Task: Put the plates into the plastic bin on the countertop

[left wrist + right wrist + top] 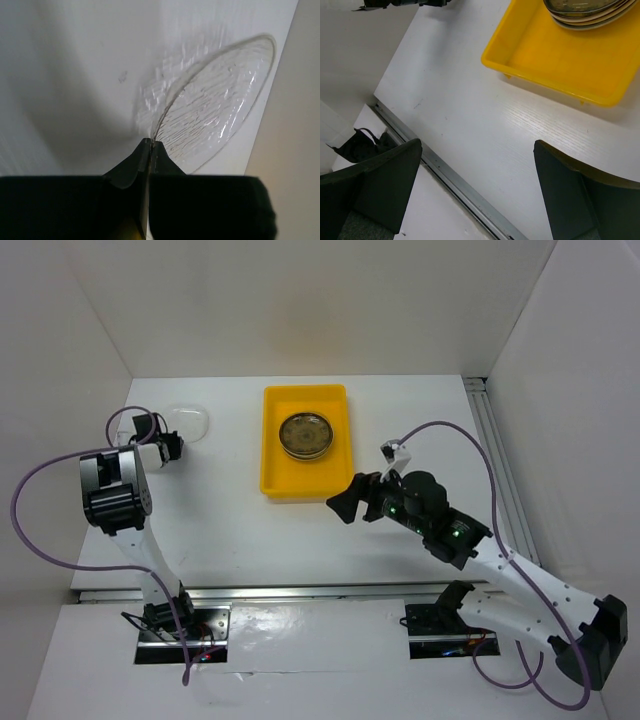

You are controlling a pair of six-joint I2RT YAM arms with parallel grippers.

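Observation:
A clear glassy plate (pixel 190 423) lies at the far left of the white countertop (pixel 230 520), close to the left wall. My left gripper (pixel 170 447) is shut on its near rim; in the left wrist view the fingertips (pixel 150 146) pinch the edge of the plate (pixel 220 100). The yellow plastic bin (pixel 275 465) stands at the back centre and holds a stack of plates with a gold-brown patterned one (pixel 306 434) on top. My right gripper (pixel 347 506) is open and empty just right of the bin's near corner. The right wrist view shows the bin (pixel 560 60) and the stack (pixel 585 12).
White walls close in the countertop on the left, back and right. A metal rail (pixel 300 592) runs along the near edge and another (pixel 500 480) along the right side. Purple cables loop off both arms.

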